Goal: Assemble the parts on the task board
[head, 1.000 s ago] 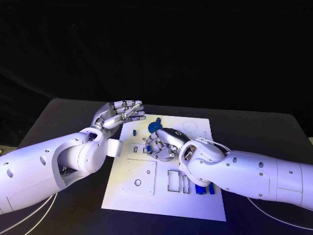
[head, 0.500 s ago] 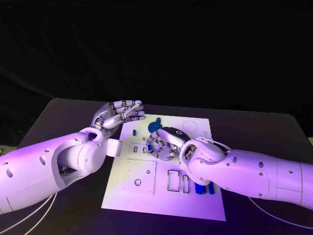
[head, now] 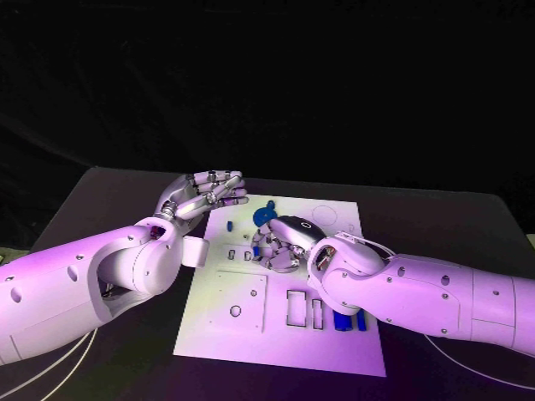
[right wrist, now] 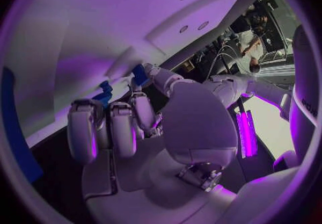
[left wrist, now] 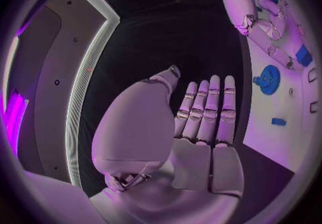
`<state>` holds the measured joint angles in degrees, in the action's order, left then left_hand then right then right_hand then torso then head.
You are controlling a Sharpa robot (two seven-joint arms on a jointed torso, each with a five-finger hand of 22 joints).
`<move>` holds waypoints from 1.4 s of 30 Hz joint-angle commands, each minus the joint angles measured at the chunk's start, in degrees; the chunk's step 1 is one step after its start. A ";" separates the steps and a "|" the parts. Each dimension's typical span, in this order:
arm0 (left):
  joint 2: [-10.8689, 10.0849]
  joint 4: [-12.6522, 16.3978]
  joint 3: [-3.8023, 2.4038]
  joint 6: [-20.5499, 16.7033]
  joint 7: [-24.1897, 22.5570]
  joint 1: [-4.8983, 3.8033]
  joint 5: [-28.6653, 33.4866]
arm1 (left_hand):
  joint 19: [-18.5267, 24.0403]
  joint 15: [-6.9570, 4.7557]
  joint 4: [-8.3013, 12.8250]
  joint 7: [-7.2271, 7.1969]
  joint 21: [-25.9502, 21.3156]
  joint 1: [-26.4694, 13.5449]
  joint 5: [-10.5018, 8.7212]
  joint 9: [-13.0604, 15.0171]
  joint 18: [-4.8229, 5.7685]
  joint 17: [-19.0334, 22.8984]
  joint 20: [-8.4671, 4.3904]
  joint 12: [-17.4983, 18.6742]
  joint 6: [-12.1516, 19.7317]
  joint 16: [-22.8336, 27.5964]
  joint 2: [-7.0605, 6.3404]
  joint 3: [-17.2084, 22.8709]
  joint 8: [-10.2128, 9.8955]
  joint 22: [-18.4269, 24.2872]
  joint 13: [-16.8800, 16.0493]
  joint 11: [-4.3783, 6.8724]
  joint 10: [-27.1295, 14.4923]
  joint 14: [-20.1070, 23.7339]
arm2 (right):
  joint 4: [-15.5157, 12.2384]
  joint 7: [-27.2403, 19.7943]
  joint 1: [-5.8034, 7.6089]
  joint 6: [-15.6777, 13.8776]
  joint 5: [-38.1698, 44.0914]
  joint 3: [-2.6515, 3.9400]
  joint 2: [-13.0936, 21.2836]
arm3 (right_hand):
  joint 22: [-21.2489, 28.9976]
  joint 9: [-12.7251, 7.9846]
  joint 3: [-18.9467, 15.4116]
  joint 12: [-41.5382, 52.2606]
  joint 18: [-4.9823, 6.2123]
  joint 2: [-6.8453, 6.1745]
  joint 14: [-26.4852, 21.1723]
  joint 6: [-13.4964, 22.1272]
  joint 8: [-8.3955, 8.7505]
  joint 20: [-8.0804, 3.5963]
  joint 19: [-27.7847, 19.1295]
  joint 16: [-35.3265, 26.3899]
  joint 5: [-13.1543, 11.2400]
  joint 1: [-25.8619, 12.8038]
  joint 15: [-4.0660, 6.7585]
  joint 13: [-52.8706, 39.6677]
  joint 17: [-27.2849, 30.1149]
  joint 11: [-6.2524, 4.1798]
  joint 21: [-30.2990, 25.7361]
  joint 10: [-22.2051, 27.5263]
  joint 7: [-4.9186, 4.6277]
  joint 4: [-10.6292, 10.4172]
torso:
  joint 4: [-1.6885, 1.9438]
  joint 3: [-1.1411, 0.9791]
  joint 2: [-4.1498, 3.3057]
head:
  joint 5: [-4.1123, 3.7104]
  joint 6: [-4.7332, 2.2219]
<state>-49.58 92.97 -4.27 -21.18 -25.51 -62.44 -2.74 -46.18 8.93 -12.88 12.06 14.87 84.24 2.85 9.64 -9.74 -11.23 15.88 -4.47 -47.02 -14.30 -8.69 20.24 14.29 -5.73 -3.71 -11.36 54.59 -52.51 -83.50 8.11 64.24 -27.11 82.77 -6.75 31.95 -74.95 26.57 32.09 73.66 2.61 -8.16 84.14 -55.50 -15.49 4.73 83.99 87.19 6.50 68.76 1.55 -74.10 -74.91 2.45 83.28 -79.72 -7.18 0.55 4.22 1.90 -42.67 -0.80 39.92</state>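
Observation:
The white task board (head: pixel 250 322) lies in the middle of the black table. My right hand (head: pixel 280 244) is low over the board's middle with its fingers (right wrist: pixel 110 127) curled in. Small blue bits (right wrist: pixel 104 95) show at its fingertips, but I cannot tell whether it grips one. Just beyond that hand a round blue part (head: pixel 264 217) lies on the board (left wrist: pixel 275 106), also visible as the round blue part (left wrist: pixel 268 79) in the left wrist view. My left hand (head: pixel 207 194) is raised beside the board's far left corner, palm facing back toward me, fingers (left wrist: pixel 204 108) straight, holding nothing.
Upright blue parts (head: pixel 346 322) stand in the board's near right area, partly behind my right forearm (head: pixel 436 296). A small blue piece (left wrist: pixel 278 122) lies near the board's left edge. Rectangular slots (head: pixel 298 305) and a round hole (head: pixel 235 312) open in the near part.

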 commanded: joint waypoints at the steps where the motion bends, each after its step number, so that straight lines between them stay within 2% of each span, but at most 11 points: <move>1: 0.08 0.05 -0.03 0.35 -0.53 -0.01 -0.03 | -0.05 0.28 -0.26 2.09 -0.33 -0.63 0.04 -0.08 -0.73 -0.05 0.17 0.14 -0.38 0.37 -0.01 -0.19 -0.35 0.05 0.00 -0.06 0.49 0.07 | 0.33 1.66 -0.41 2.62 0.66 -0.35 0.11 | -8.05 -0.23 -0.39 -0.42 -0.37 -0.17 4.06 0.71 0.49 -0.01 0.09 0.11 0.08 -0.69 -0.09 0.17 -6.73 0.03 -0.26 0.52 -0.13 -0.16 | -0.03 -0.01 0.01 | 0.00 0.05; 12: 0.12 -0.06 -0.03 0.36 -0.54 -0.01 -0.03 | -0.05 0.28 -0.26 2.11 -0.34 -0.65 0.04 -0.09 -0.73 -0.07 0.17 0.18 -0.39 0.40 0.01 -0.17 -0.37 0.07 0.00 -0.07 0.49 0.07 | 0.27 1.72 -0.41 2.62 0.67 -0.35 0.19 | -7.99 -0.32 -0.82 -0.53 -0.34 -0.56 4.04 0.98 0.66 0.12 0.02 0.08 0.30 -1.34 -0.22 0.25 -6.66 0.18 -0.38 0.61 -0.26 -0.60 | -0.01 -0.02 0.00 | -0.03 0.03; 16: 0.13 -0.08 -0.03 0.34 -0.54 -0.01 -0.03 | -0.05 0.28 -0.26 2.11 -0.34 -0.65 0.04 -0.09 -0.73 -0.07 0.17 0.18 -0.39 0.40 0.01 -0.17 -0.37 0.07 0.00 -0.07 0.49 0.07 | 0.24 1.63 -0.41 2.45 0.67 -0.35 0.18 | -7.91 -0.46 -1.25 -1.01 -0.31 -1.16 4.02 1.45 0.95 0.23 -0.05 0.05 0.47 -1.78 -0.35 0.67 -6.60 0.32 -0.50 0.97 -0.44 -0.86 | -0.01 -0.02 -0.01 | -0.07 0.02; 21: 0.13 -0.09 -0.03 0.31 -0.52 -0.01 -0.03 | -0.05 0.28 -0.26 2.11 -0.34 -0.65 0.04 -0.09 -0.73 -0.07 0.17 0.18 -0.39 0.40 0.01 -0.17 -0.37 0.07 0.00 -0.07 0.49 0.07 | 0.20 1.39 -0.41 1.74 0.67 -0.35 0.16 | -7.69 -0.90 -2.65 -1.51 -0.23 -2.49 3.97 2.88 1.86 0.58 -0.27 -0.04 1.58 -2.99 -0.76 1.10 -6.45 0.81 -0.84 1.43 -0.97 -1.82 | -0.02 0.01 0.00 | -0.16 0.03; 37: 0.10 -0.13 -0.03 0.27 -0.45 -0.01 -0.03 | -0.05 0.28 -0.26 2.11 -0.34 -0.65 0.04 -0.09 -0.73 -0.07 0.17 0.18 -0.39 0.40 0.01 -0.17 -0.37 0.07 0.00 -0.07 0.49 0.07 | 0.11 1.05 -0.41 0.10 0.65 -0.35 0.19 | -7.32 -1.31 -5.12 -2.09 -0.09 -3.65 3.88 4.47 2.76 0.98 -0.62 -0.18 0.58 -3.80 -1.12 1.64 -6.20 1.20 -1.41 2.16 -1.32 -3.34 | 0.00 -0.01 -0.01 | -0.26 -0.03; 41: 0.11 -0.17 -0.03 0.30 -0.45 0.00 -0.03 | -0.04 0.29 -0.25 2.13 -0.36 -0.69 0.04 -0.11 -0.73 -0.09 0.18 0.27 -0.38 0.46 0.08 -0.11 -0.42 0.11 0.01 -0.09 0.49 0.07 | -0.11 0.47 -0.42 -1.22 0.79 -0.35 0.29 | -7.21 -1.52 -6.11 -2.46 -0.05 -3.96 3.83 5.25 3.16 1.09 -0.73 -0.26 0.53 -3.87 -1.25 1.98 -6.04 1.36 -1.59 2.57 -1.48 -3.92 | -0.01 -0.03 -0.01 | -0.33 0.06; 42: 0.11 -0.20 -0.03 0.32 -0.45 0.00 -0.03 | -0.04 0.29 -0.25 2.13 -0.36 -0.69 0.04 -0.11 -0.73 -0.09 0.18 0.27 -0.38 0.46 0.08 -0.11 -0.42 0.11 0.01 -0.09 0.49 0.07 | -0.26 0.23 -0.44 -2.01 0.85 -0.35 0.38 | -7.07 -1.67 -7.32 -2.60 0.00 -4.42 3.78 5.94 3.49 1.21 -0.86 -0.32 1.04 -4.22 -1.40 2.11 -5.93 1.51 -1.81 2.82 -1.65 -4.65 | -0.01 -0.04 -0.01 | -0.35 0.04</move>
<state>-49.57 92.72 -4.26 -21.20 -25.48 -62.43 -2.75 -46.18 8.93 -12.88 12.06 14.87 84.24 2.85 9.58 -9.75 -11.27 15.88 -4.47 -47.02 -14.09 -8.69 20.24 14.06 -5.66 -3.71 -11.36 54.59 -52.51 -83.62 8.57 63.91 -27.80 82.89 -7.05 32.27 -74.92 24.92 25.22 71.24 2.61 -12.30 83.92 -49.86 -12.17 5.65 83.06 87.19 7.21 64.62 0.51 -72.04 -74.95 4.11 81.86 -77.27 -8.84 -3.89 4.20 1.90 -42.67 -1.10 39.90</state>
